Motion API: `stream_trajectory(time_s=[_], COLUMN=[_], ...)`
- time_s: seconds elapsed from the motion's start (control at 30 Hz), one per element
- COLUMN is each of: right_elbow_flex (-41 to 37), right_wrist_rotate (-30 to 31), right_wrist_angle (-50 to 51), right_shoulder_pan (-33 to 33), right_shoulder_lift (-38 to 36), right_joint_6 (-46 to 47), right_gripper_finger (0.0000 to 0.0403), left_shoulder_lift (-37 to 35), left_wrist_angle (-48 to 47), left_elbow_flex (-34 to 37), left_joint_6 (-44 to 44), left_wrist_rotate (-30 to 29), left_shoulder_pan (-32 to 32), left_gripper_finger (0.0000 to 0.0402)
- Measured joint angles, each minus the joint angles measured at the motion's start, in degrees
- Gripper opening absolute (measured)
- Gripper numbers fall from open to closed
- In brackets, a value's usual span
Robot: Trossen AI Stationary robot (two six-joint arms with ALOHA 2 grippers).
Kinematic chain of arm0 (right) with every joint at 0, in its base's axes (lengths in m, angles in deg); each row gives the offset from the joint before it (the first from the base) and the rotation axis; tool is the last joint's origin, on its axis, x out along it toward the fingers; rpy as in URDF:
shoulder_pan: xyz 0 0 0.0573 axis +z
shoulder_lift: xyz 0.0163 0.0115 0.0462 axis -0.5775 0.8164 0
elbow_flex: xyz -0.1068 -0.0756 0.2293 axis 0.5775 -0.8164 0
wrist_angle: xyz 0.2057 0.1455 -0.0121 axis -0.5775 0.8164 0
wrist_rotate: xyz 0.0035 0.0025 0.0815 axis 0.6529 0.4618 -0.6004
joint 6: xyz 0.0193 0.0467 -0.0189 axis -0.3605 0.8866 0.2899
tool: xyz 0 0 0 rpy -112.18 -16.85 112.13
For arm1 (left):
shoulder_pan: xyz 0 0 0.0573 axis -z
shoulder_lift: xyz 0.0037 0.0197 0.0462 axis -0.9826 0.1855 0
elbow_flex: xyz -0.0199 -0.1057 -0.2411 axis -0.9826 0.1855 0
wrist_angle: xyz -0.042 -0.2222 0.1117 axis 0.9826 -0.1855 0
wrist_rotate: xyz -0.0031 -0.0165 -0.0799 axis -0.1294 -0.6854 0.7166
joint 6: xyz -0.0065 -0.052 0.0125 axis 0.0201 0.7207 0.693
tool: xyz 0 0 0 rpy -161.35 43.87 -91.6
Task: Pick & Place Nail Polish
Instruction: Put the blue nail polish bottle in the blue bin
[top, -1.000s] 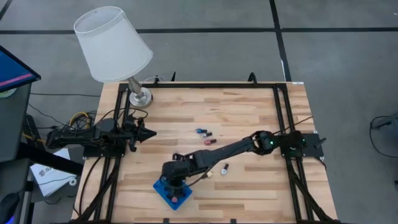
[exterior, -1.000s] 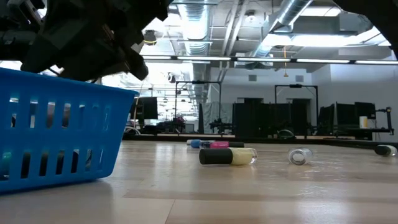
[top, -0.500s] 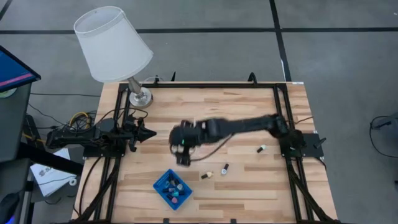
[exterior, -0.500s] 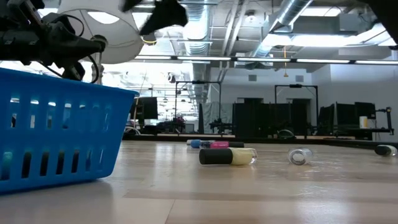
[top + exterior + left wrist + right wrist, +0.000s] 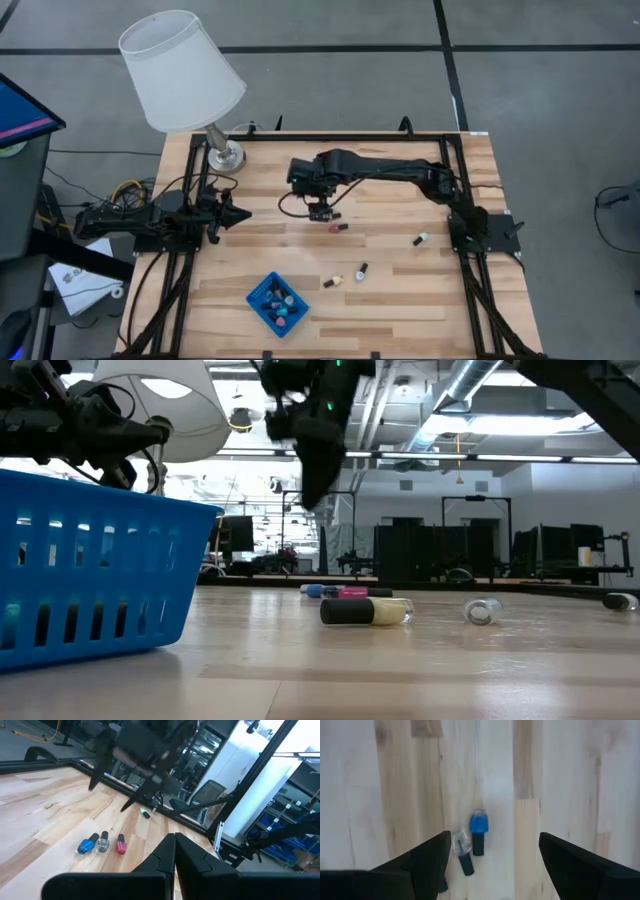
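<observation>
Swung away from blue basket (image 5: 276,305) toward far table centre since earlier frame | right gripper (image 5: 320,211): fingers spread wide, empty, poised over blue nail polish bottle (image 5: 479,827) and clear bottle (image 5: 461,843) | left gripper (image 5: 232,213): pinched together, parked at left edge | step: approach for next pick | next: descend, straddle one bottle, close.

pale smooth wood table (image 5: 400,280), slotted blue plastic basket (image 5: 90,575), matt white cloth lampshade (image 5: 180,70)

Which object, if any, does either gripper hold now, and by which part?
Nothing is held. The right gripper hangs open and empty above the blue nail polish bottle; the left gripper is shut on nothing at the table's left edge.
</observation>
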Motion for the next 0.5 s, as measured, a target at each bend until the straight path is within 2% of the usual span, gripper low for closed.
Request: stream_trajectory(time_s=[0.27, 0.5], right_elbow_flex=[-7.46, -13.80], right_wrist_rotate=[-1.42, -2.51], right_wrist_angle=[-9.52, -13.79], right_shoulder_pan=[-2.20, -2.26], right_shoulder_lift=[0.36, 0.39], right_joint_6=[-3.10, -3.10], right_gripper_finger=[0.0296, 0.0296], left_shoulder_lift=[0.00, 0.00], left_wrist_angle=[0.00, 0.00], left_elbow_flex=[0.00, 0.02], left_joint_6=[0.00, 0.00], left_wrist_rotate=[0.00, -0.01], left_shoulder_pan=[-0.02, 0.00], left_gripper_finger=[0.0001, 0.0001])
